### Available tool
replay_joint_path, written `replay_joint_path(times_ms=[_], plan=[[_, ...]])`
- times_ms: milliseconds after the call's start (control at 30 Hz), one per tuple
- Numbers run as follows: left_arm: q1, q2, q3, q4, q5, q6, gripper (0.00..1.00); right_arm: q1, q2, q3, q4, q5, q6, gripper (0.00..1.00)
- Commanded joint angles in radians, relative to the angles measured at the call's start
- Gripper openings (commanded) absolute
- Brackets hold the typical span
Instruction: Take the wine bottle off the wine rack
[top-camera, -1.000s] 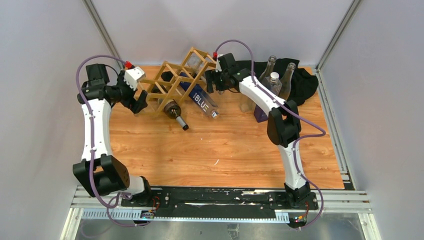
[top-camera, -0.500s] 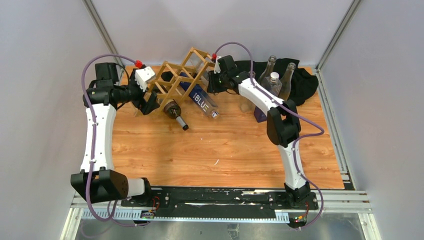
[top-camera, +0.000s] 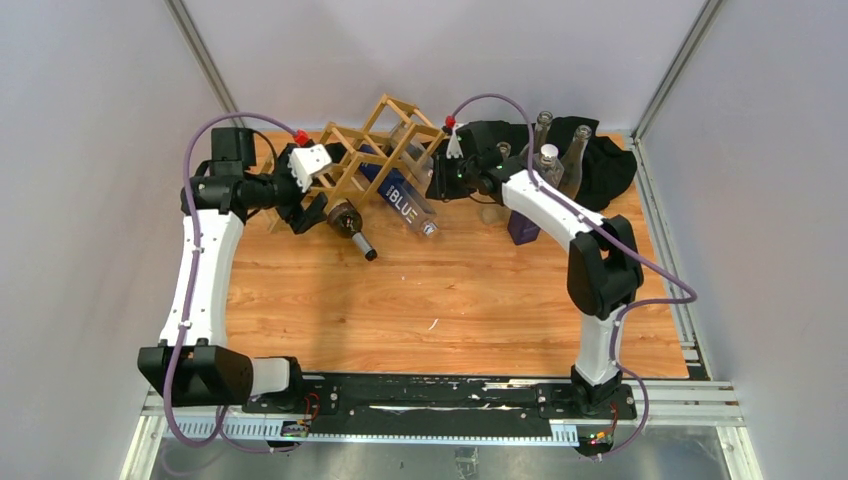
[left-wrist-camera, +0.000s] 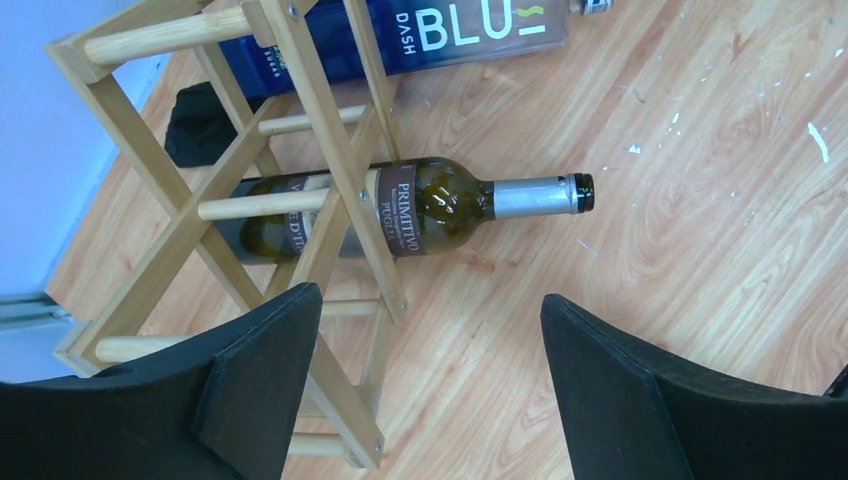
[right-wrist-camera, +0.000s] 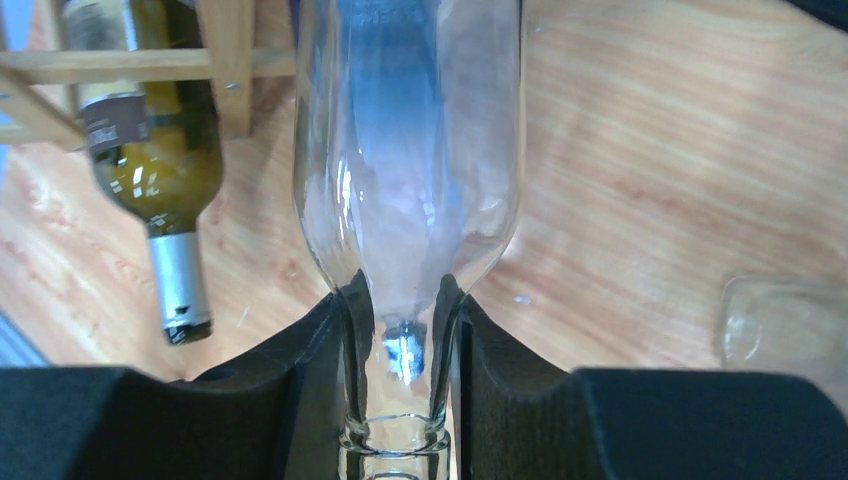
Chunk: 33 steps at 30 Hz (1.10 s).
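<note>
The light wooden wine rack (top-camera: 352, 165) stands tilted at the back of the table. It holds a clear wine bottle (top-camera: 412, 135) in an upper cell, a blue bottle (top-camera: 398, 196) and a dark green bottle (top-camera: 345, 220) lower down. My right gripper (right-wrist-camera: 402, 310) is shut on the clear bottle (right-wrist-camera: 410, 150) at its neck, on the rack's right side (top-camera: 441, 178). My left gripper (left-wrist-camera: 428, 300) is open at the rack's left end (top-camera: 308, 212), one finger beside a rack leg (left-wrist-camera: 330, 390). The green bottle (left-wrist-camera: 440, 205) lies beyond it.
A black cloth (top-camera: 606, 160) lies at the back right with several clear bottles (top-camera: 552, 158) standing on it. A clear glass (right-wrist-camera: 785, 320) and a purple block (top-camera: 521, 228) sit beside my right arm. Walls close the back and both sides.
My right gripper has shut on the clear bottle's neck and shifted slightly toward the front of the table. My left arm has moved right to the rack's left end, its jaws a little narrower.
</note>
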Motion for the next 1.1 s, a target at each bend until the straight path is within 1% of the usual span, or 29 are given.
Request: replay_joint_path(times_ms=[0,200,300,333,433,700,867,1067], plan=[[-0.027,-0.033,-0.015,-0.008,-0.027,0.061,0.84,0.003,-0.112,-0.062,0.087,-0.096,0.072,0.0],[-0.047,-0.047,-0.021,-0.009,-0.034,0.093,0.82,-0.002,-0.18,-0.134,0.127,-0.165,0.171,0.0],[-0.047,-0.052,-0.027,-0.009,-0.04,0.104,0.82,-0.005,-0.208,-0.155,0.135,-0.165,0.198,0.0],[-0.075,-0.055,-0.029,-0.009,-0.044,0.11,0.82,-0.004,-0.22,-0.161,0.132,-0.162,0.203,0.0],[-0.083,-0.065,-0.042,-0.009,-0.046,0.129,0.82,-0.004,-0.258,-0.18,0.099,-0.146,0.206,0.0],[-0.122,-0.07,-0.043,-0.008,-0.052,0.161,0.93,-0.001,-0.389,-0.262,0.016,-0.102,0.182,0.0],[-0.177,-0.074,-0.032,-0.007,-0.076,0.198,0.99,0.013,-0.481,-0.297,-0.027,-0.105,0.166,0.0],[-0.271,-0.077,-0.029,-0.007,-0.124,0.265,1.0,0.059,-0.575,-0.315,-0.111,-0.125,0.15,0.0]])
